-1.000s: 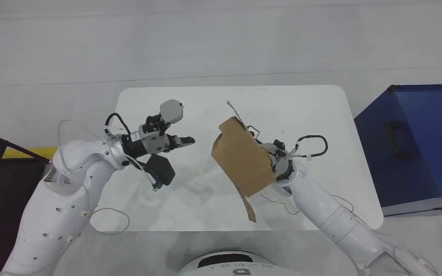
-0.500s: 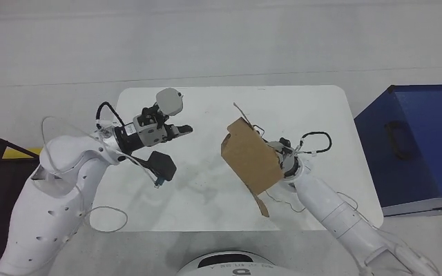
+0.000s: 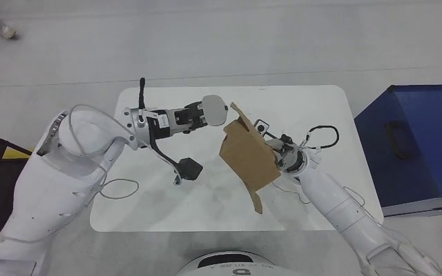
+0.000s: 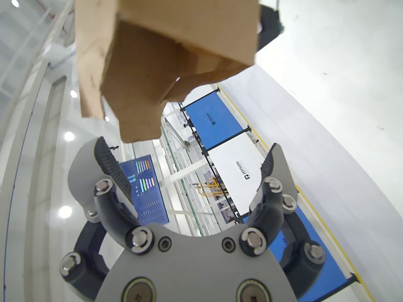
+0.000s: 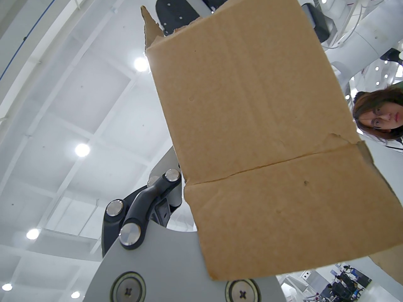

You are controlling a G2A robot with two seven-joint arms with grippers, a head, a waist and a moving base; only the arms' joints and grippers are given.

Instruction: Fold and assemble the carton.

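**Carton: gripped by right pincer, left pincer wide beside it**

Top view: Brown carton [image 3: 245, 155], part-folded and tilted, sits over the middle of the white tabletop [image 3: 311, 110], with loose flaps at its far and near ends. The right pincer [image 3: 275, 156] is at the carton's right side, holding it. The left pincer [image 3: 219, 114] is just beside the carton's far left corner. A blue case [image 3: 404, 148] stands off the tabletop to the right.

Left wrist view: Left pincer [image 4: 189, 152] is spread wide. The carton [image 4: 176, 26] is just ahead, one loose flap [image 4: 138, 117] close to a ribbed finger [image 4: 108, 161].

Right wrist view: A carton panel [image 5: 252, 120] with one creased flap lies across the right pincer and hides the grip point.
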